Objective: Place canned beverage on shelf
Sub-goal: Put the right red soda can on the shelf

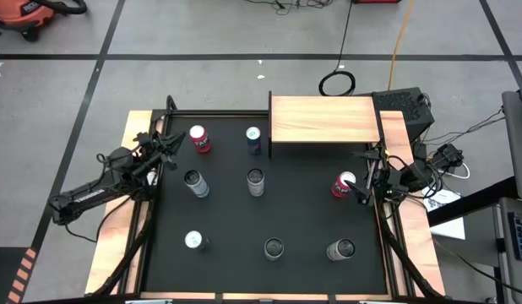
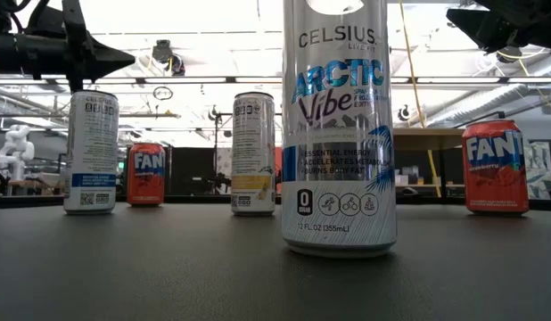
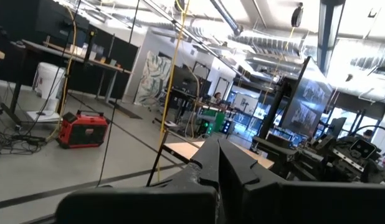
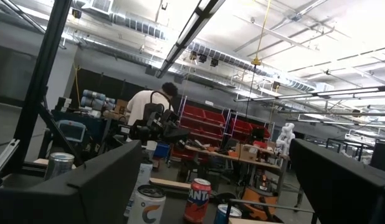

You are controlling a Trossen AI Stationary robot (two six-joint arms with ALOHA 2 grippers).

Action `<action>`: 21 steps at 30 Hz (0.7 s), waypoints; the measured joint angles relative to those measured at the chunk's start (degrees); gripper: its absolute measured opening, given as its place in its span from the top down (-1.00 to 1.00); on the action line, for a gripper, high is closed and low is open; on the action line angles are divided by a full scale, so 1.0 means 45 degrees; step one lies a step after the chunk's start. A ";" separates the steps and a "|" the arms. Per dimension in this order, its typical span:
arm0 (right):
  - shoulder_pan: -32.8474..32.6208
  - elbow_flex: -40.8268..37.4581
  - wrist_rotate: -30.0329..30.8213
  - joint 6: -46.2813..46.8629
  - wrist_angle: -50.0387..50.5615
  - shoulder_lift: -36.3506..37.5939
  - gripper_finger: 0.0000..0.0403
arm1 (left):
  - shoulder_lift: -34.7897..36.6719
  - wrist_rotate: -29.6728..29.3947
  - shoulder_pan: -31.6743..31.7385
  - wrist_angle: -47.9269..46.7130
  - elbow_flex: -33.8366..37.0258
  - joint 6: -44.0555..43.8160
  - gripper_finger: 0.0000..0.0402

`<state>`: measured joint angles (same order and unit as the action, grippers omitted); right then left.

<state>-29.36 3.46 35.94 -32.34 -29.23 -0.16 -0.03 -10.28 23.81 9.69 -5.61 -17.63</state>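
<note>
The light wooden shelf [image 1: 324, 121] stands at the far right of the black mat [image 1: 227, 211], its top bare. Several cans stand upright on the mat. A red Fanta can [image 1: 344, 184] stands near the right edge, in front of the shelf, and also shows in the low view [image 2: 496, 168]. My right gripper [image 1: 359, 176] is open just to the right of this can, pointing toward the table's left; its fingers [image 4: 99, 180] stand wide apart. I cannot tell whether it touches the can. My left gripper [image 1: 170, 145] is shut and empty at the mat's far left corner.
Other cans on the mat: a red one [image 1: 199, 139] and a dark blue one [image 1: 253, 140] at the far side, two silver ones [image 1: 195, 182] [image 1: 256, 181] in the middle, three [image 1: 193, 241] [image 1: 274, 248] [image 1: 340, 249] near the front. A tall Celsius can [image 2: 338, 134] fills the low view.
</note>
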 joint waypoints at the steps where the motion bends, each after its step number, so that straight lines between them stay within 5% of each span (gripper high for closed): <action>1: 0.0000 0.0000 0.0000 0.0001 0.0000 0.0000 -0.93 | 0.0000 0.0000 0.0001 0.0001 0.0000 0.0000 1.00; 21: 0.0000 -0.0005 0.0010 0.0035 0.0379 -0.0005 -0.93 | -0.0003 0.0000 0.0001 0.0010 0.0000 0.0000 1.00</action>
<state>-29.36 3.44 35.99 -32.18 -27.53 -0.19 -0.05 -10.28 23.82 9.74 -5.61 -17.63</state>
